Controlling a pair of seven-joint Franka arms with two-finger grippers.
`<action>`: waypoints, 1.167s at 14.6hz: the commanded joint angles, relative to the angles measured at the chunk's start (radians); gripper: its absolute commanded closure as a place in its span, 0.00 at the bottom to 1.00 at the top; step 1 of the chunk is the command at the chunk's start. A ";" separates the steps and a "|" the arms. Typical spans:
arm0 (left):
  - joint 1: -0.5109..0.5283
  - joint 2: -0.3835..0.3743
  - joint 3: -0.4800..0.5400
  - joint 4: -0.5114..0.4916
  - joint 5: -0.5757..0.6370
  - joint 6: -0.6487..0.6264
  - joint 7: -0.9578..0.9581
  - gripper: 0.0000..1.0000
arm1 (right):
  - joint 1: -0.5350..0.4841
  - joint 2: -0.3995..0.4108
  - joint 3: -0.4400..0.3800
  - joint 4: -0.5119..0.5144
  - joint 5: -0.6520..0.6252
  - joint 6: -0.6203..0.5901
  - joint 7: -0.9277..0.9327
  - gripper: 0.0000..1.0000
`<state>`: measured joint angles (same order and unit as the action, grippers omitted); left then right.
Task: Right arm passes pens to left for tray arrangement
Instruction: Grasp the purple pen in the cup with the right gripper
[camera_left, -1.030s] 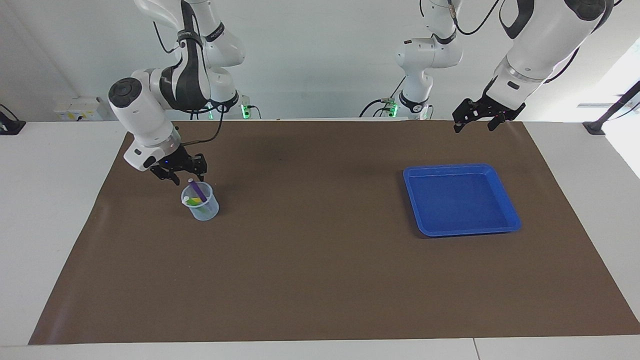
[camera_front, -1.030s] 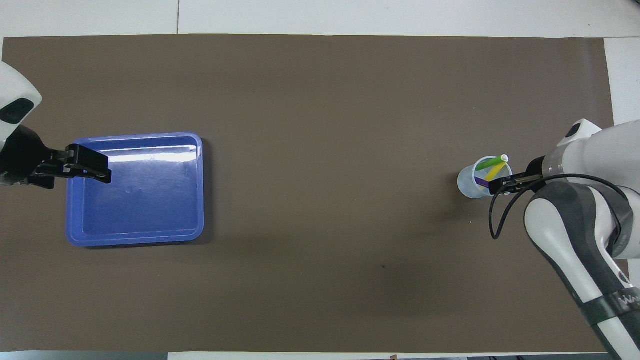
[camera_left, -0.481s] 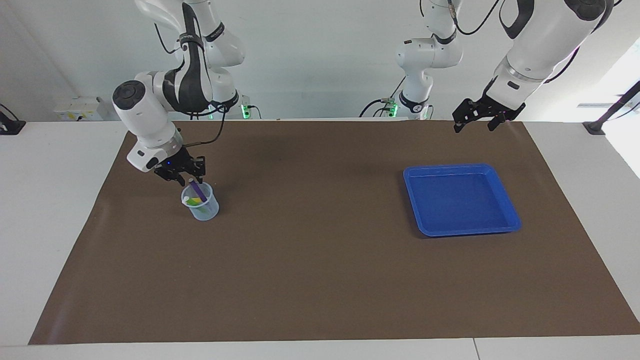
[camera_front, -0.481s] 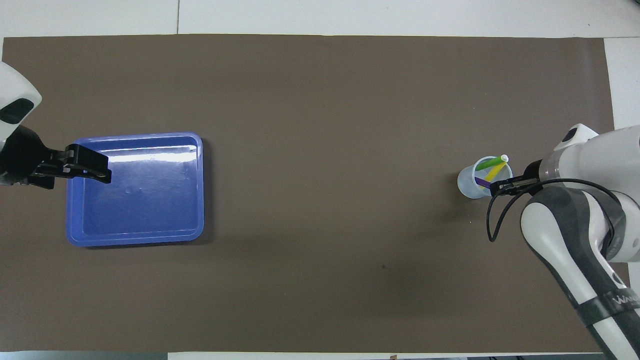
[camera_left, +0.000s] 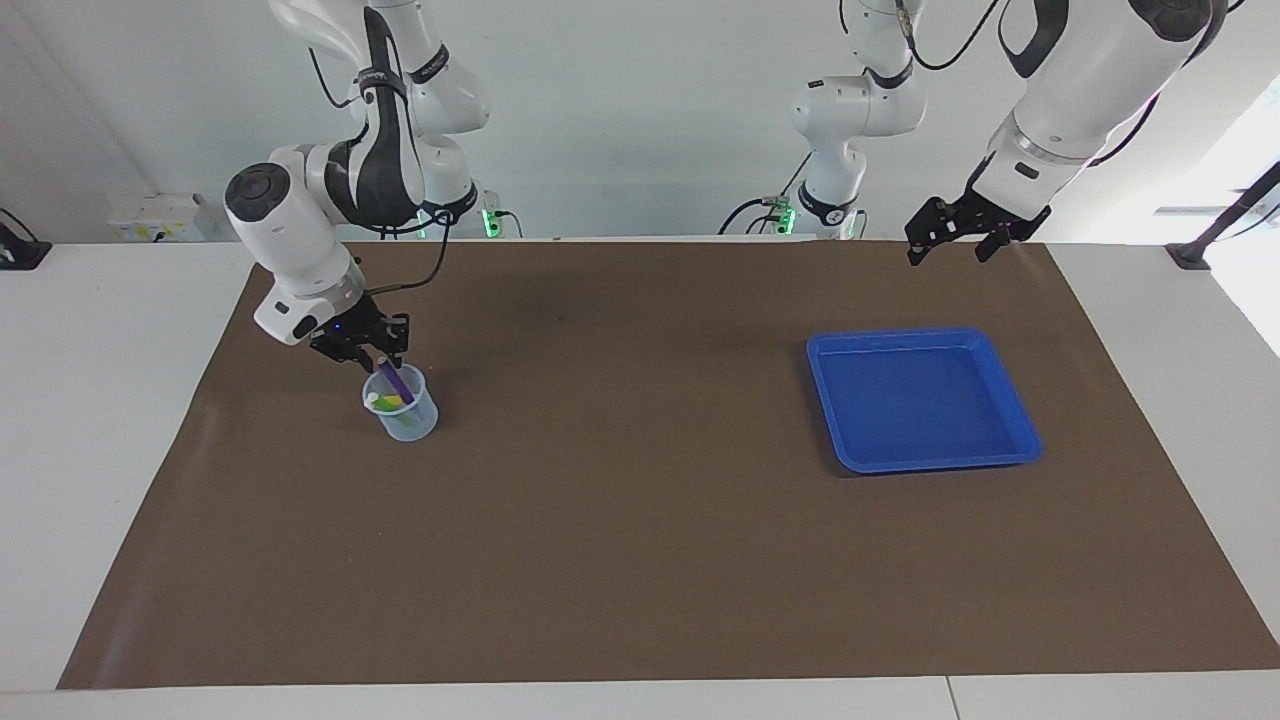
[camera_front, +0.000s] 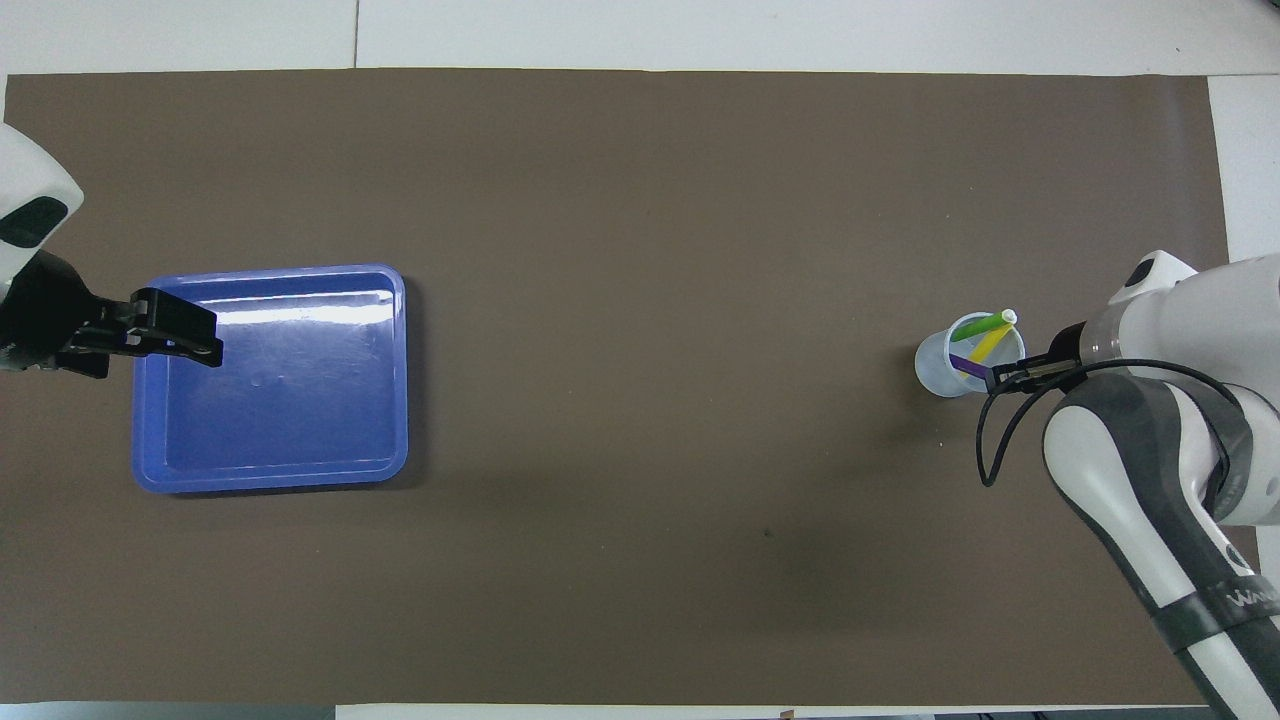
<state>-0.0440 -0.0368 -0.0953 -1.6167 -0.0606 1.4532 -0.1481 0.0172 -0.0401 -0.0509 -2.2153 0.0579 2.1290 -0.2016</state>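
Purple is the pen (camera_left: 392, 377) the right gripper (camera_left: 372, 360) is now closing around at its upper end; 1 second ago its fingers stood wider around that end, but pen 1 is not yet gripped or lifted. It leans in the cup (camera_left: 403, 405) with the green (camera_front: 985, 327) and yellow (camera_front: 988, 343) pens, at the table's 9 o'clock in the facing view. At 3 o'clock the tray (camera_left: 1010, 395) holds nothing. Above its 1 o'clock corner the left gripper (camera_left: 950, 243) waits, spread wide.
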 joint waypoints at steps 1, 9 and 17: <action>0.003 -0.006 0.003 -0.006 -0.005 -0.002 0.004 0.00 | -0.019 -0.024 0.005 -0.029 0.014 0.019 -0.042 0.57; 0.003 -0.006 0.003 -0.006 -0.005 -0.011 0.004 0.00 | -0.014 -0.026 0.005 -0.035 0.014 0.023 -0.036 0.61; 0.004 -0.008 0.003 -0.008 -0.005 -0.010 0.002 0.00 | -0.006 -0.027 0.005 -0.041 0.022 0.028 -0.035 0.86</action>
<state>-0.0440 -0.0368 -0.0953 -1.6170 -0.0606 1.4511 -0.1481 0.0126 -0.0422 -0.0477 -2.2267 0.0589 2.1334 -0.2095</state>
